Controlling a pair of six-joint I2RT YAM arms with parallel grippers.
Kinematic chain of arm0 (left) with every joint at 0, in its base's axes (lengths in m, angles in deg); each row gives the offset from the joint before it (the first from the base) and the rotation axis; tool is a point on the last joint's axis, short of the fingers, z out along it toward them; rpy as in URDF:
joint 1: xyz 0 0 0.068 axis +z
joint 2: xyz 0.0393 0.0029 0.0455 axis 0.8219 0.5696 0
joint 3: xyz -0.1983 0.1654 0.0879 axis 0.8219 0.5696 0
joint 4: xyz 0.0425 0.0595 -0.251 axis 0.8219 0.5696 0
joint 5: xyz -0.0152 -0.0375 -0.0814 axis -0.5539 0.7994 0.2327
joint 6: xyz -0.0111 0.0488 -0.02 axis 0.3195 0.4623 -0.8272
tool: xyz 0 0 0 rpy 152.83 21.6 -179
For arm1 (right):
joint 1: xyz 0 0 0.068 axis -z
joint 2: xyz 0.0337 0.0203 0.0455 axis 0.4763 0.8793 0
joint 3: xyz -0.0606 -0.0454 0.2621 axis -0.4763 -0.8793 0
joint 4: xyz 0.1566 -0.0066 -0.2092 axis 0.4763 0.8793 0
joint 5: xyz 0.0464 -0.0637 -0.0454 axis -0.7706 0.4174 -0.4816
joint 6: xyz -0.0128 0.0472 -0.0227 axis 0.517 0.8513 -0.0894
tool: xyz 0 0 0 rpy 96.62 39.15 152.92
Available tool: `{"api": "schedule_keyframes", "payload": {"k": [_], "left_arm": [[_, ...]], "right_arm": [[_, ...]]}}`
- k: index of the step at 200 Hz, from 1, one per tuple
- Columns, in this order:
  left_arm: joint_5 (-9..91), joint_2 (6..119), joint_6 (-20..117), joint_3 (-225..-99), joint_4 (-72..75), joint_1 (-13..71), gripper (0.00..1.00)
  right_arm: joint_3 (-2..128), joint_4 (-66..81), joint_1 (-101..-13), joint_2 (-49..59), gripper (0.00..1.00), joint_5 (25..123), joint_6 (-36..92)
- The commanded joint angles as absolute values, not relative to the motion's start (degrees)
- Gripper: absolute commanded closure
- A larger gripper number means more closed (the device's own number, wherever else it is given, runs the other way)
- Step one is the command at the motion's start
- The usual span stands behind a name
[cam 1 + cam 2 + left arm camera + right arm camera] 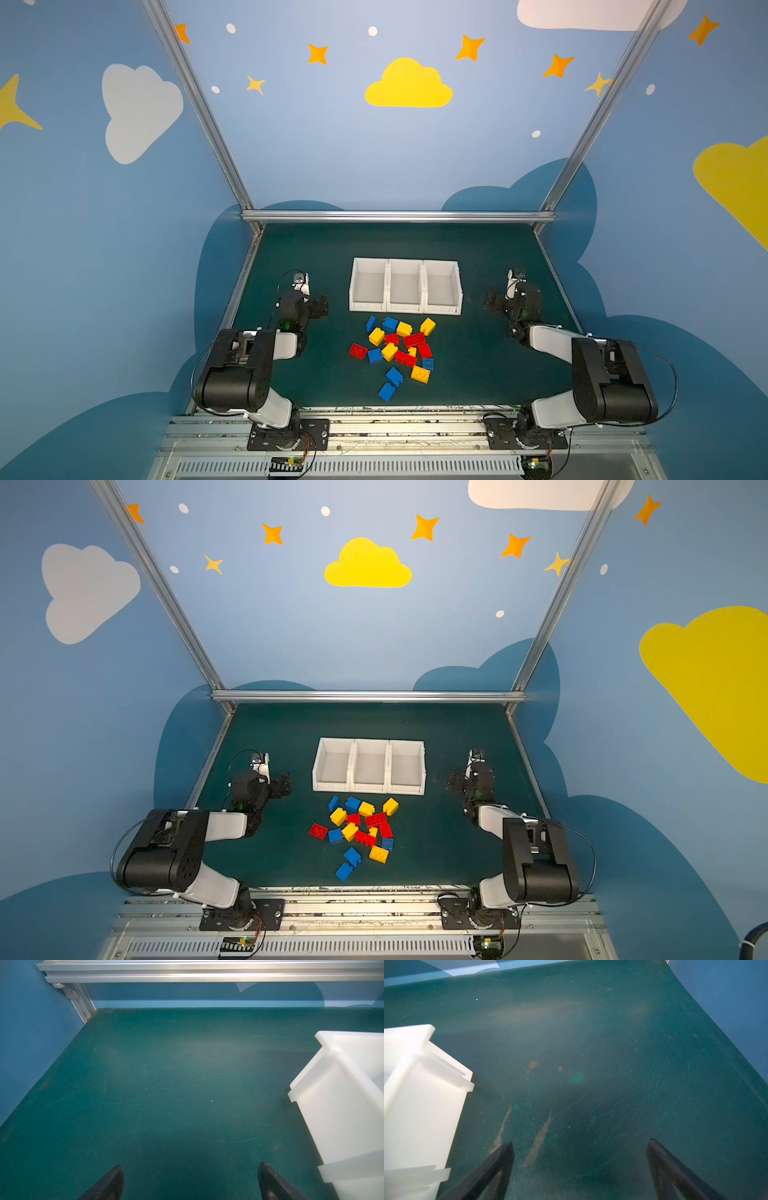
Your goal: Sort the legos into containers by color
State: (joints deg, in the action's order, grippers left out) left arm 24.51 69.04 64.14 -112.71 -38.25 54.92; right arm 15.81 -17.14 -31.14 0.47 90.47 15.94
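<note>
Blue walls (332,145) painted with white and yellow clouds and orange stars closed in the cell, and an aluminium frame (399,216) ran along the far edge of the dark green bench (478,374). We saw the containers (405,308), three white bins joined in a row, standing mid-bench with their lower lips towards the arms. The legos (390,351) lay loose on the bench just in front of those lips in both top views, red, blue and yellow mixed in one cluster. A red brick (358,350) sat at its left edge, a yellow brick (427,325) lay nearest the right-hand bin, and two blue bricks (390,382) lay touching at the near end. Any moulded marks on the bricks were too small for us to read. We found the left fingers (108,1184) spread wide and grasping nothing, poised over bare, scratched bench beside the outer wall of the left-hand bin (332,1115). The right fingers (492,1167) were likewise released, over a scuffed, rust-stained patch of bench beside the right-hand bin (421,1105). Both arms kept well apart from the legos.
</note>
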Motion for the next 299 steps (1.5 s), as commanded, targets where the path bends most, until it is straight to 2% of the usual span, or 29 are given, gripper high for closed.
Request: {"api": "schedule_keyframes", "payload": {"k": [1, 194, 209, 249, 282, 299], "left_arm": [[25.2, 68.0, 64.9, -113.6, -38.3, 55.3, 0.0], [25.2, 67.7, 64.7, -113.4, -38.6, 55.3, 0.0], [26.6, 65.2, 65.2, -113.2, -38.5, 55.1, 0.0], [28.0, 50.2, 60.5, -122.8, -3.1, 53.7, 0.0], [27.4, 42.2, 59.5, -125.1, 8.8, 48.7, 0.0], [27.0, 39.9, 56.7, -125.7, 13.2, 46.1, 0.0]], "right_arm": [[16.7, -17.2, -31.0, 0.0, 0.01, 89.7, 15.6], [16.7, -17.3, -30.8, -0.2, 0.01, 89.7, 15.6], [18.8, -12.6, -31.2, -2.3, 0.01, 90.7, 15.9], [27.2, 9.6, -35.3, -11.6, 0.01, 92.1, 16.8], [31.6, 22.4, -39.1, -15.1, 0.01, 86.9, 18.8], [32.9, 27.4, -41.9, -15.1, 0.02, 87.5, 22.6]]}}
